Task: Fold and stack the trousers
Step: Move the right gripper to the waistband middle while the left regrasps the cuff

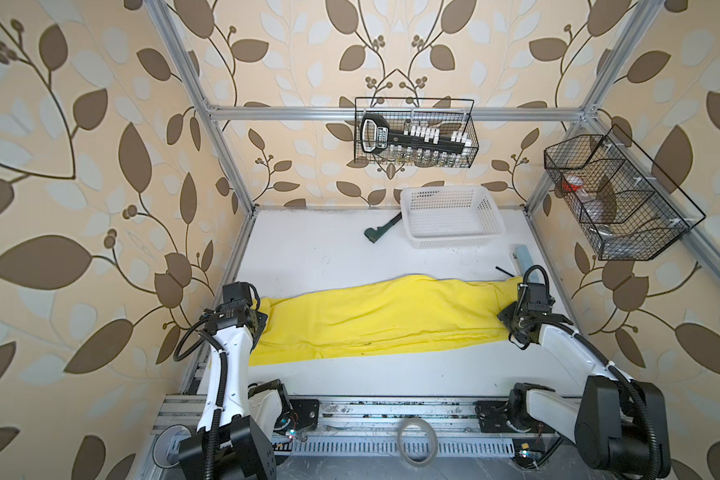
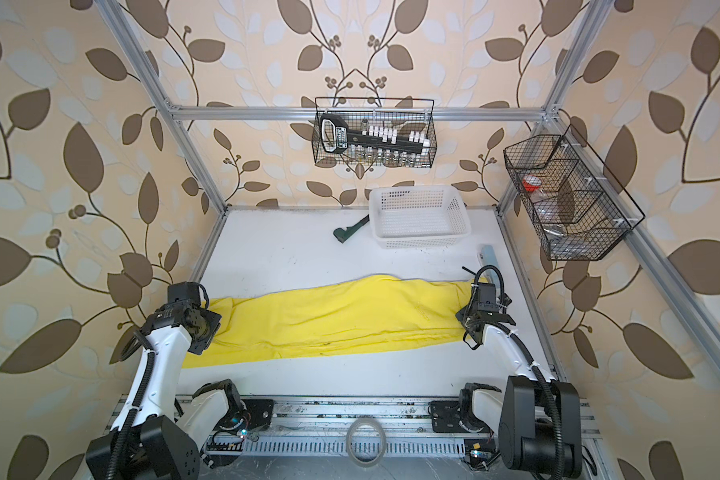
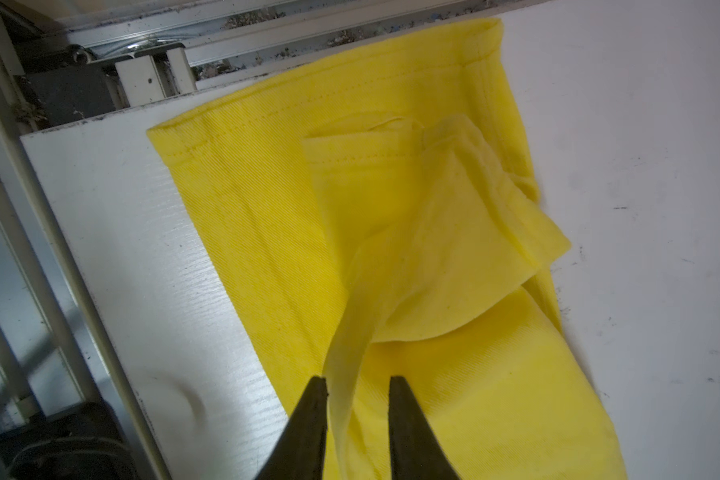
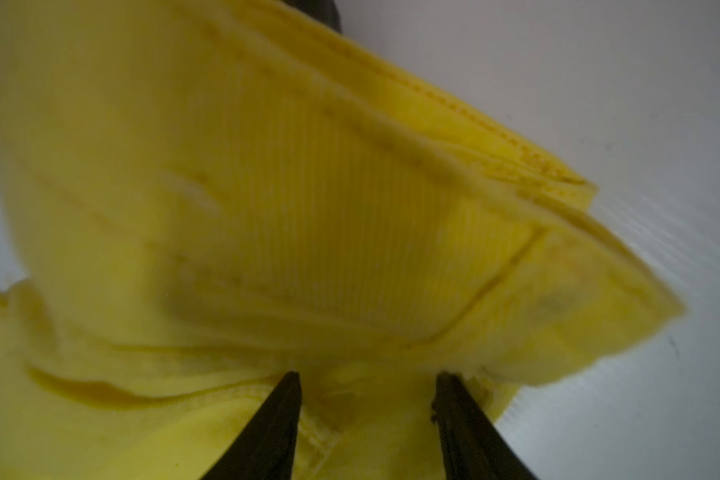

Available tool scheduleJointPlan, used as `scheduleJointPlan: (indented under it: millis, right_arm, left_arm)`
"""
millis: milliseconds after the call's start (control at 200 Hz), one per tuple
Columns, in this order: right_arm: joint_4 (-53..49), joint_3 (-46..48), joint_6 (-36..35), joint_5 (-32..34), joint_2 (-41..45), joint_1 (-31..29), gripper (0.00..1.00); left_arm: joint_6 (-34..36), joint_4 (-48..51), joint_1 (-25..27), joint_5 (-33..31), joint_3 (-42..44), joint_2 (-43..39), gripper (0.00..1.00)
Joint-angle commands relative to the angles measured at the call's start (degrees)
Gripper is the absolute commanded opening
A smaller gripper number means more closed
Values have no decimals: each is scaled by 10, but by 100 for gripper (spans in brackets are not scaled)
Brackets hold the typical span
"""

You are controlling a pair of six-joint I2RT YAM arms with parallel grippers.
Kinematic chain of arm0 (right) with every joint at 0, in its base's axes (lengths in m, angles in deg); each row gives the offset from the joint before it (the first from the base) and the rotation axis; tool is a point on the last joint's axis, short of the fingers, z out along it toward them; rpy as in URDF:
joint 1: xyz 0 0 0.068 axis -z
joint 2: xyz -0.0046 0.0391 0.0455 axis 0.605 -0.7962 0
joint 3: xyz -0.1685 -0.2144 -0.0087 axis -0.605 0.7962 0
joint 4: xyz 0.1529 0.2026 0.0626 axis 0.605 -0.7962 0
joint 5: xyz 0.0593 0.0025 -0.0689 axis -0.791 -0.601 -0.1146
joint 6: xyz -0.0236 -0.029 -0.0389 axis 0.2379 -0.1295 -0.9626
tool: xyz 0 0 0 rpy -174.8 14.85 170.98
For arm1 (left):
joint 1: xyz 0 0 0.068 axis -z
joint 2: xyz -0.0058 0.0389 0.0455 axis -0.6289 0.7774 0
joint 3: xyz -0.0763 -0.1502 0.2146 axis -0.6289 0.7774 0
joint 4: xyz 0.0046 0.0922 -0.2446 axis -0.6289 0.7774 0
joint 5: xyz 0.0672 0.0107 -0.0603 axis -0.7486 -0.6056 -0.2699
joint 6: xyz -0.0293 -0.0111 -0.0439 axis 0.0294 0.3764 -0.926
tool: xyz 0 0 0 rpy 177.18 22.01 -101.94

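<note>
Trousers (image 1: 371, 320): yellow, laid out as one long band across the lower middle of both top views, on the white worktop (image 1: 308, 249). Its ends meet the two arms. White basket (image 1: 454, 216) stands well apart, upper centre, with a dark green tool (image 1: 377, 230) just beside it on its left.

Top views hide both claws' fingertips under the wrists; only the wrist views show them.

Left wrist view: hemmed leg ends, one lying on the other, the upper one turned back with a paler side showing. Left claw (image 3: 358, 379) at bottom centre, jaws narrowly parted. A raised strip of cloth passes between them, lying against one dark finger (image 3: 308, 419) and clear of the other.

Right wrist view, blurred: a thick seamed edge of the cloth fills the frame. Right claw (image 4: 366, 374) at bottom centre, jaws wide. Bunched cloth sits in the gap; whether it is pressed, cannot tell
</note>
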Motion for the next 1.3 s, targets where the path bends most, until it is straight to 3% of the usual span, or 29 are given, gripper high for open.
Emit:
scheduleJointPlan:
  millis: [0, 110, 195, 280, 500, 675, 790, 900, 1120, 1299]
  right_arm:
    - [-20, 30, -11, 33, 12, 20, 53]
    - [-19, 40, -30, 30, 27, 49, 52]
    - [-39, 14, -47, 18, 37, 56, 53]
    - [-69, -32, -54, -2, 65, 25, 55]
    - [-94, -100, -21, -11, 138, -129, 57]
    - [20, -65, 24, 7, 113, -326, 57]
    - [106, -61, 40, 42, 43, -443, 58]
    - [156, -61, 59, 51, -31, -496, 59]
    - [196, -28, 95, 52, -144, -517, 59]
    - [153, 20, 125, 81, -149, -509, 60]
  left_arm:
    - [-8, 24, -5, -21, -36, -1, 29]
    - [-9, 31, -5, -2, -54, -1, 31]
    - [3, 30, -5, 47, -66, -4, 54]
    - [8, 33, -5, 115, -74, -2, 59]
    - [40, 33, -3, 193, -93, 9, 68]
    - [81, 12, 17, 240, -92, 27, 71]
    - [74, -5, 86, 219, -89, 51, 73]
    - [62, -33, 149, 202, -84, 77, 73]
    - [79, -59, 165, 183, -71, 129, 73]
    - [144, -22, 162, 77, -120, 165, 79]
